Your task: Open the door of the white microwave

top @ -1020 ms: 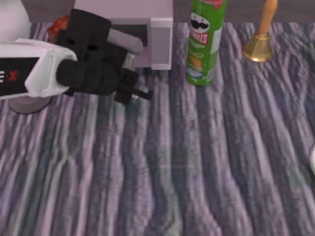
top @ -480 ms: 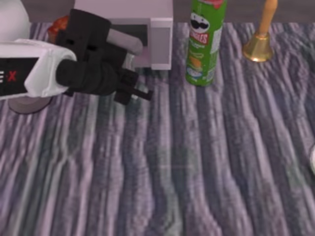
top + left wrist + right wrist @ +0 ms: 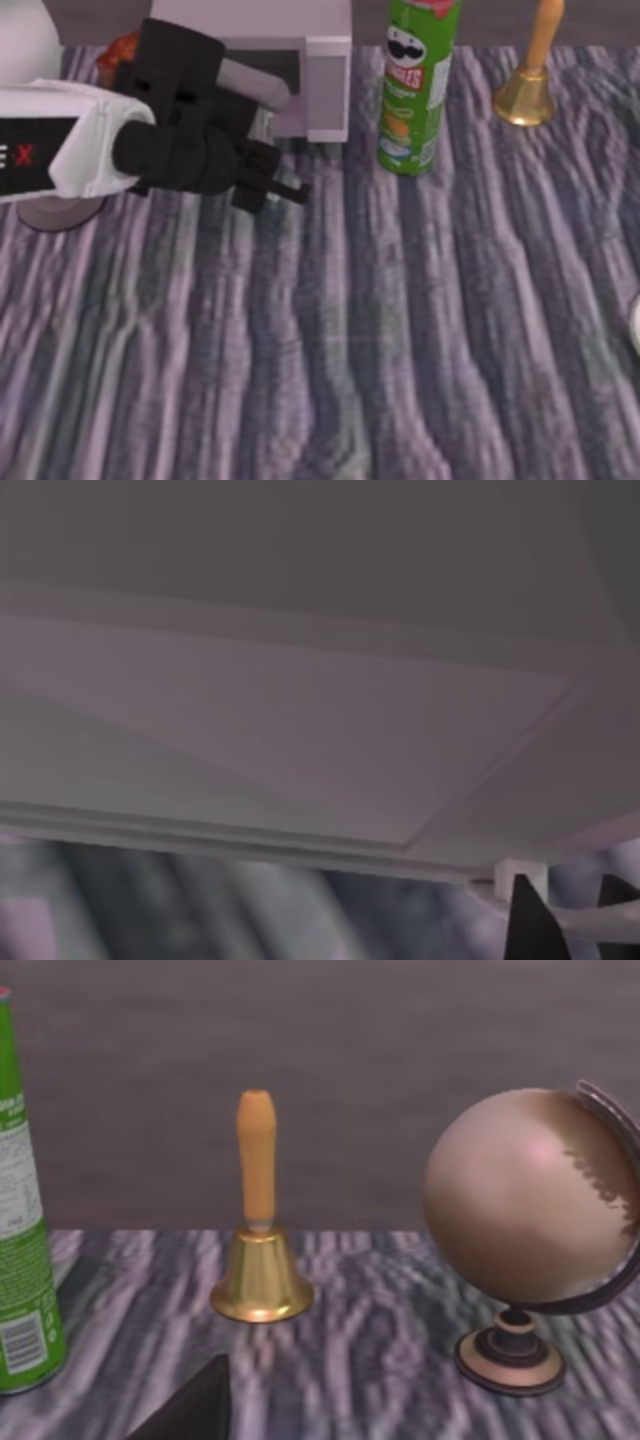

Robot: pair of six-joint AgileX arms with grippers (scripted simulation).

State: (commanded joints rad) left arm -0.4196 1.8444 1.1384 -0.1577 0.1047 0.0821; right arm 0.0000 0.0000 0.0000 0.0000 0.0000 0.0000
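Note:
The white microwave [image 3: 300, 25] stands at the table's back, left of centre. My left arm lies across the grey window of its door [image 3: 285, 70]. My left gripper [image 3: 290, 188] is just in front of the microwave, near the door's right edge. The left wrist view is filled by the door [image 3: 300, 710], seen very close. There my left gripper [image 3: 570, 912] has both dark fingertips around the thin white handle bar [image 3: 585, 914] at the door's edge and is still open. My right arm is outside the top view. Only one of its dark fingers [image 3: 195, 1410] shows in the right wrist view.
A green Pringles can [image 3: 415, 85] stands just right of the microwave. A brass bell with a wooden handle [image 3: 527, 85] is farther right. A brown globe on a stand [image 3: 530, 1210] is beside the bell. A red object [image 3: 122, 48] peeks out behind my left arm.

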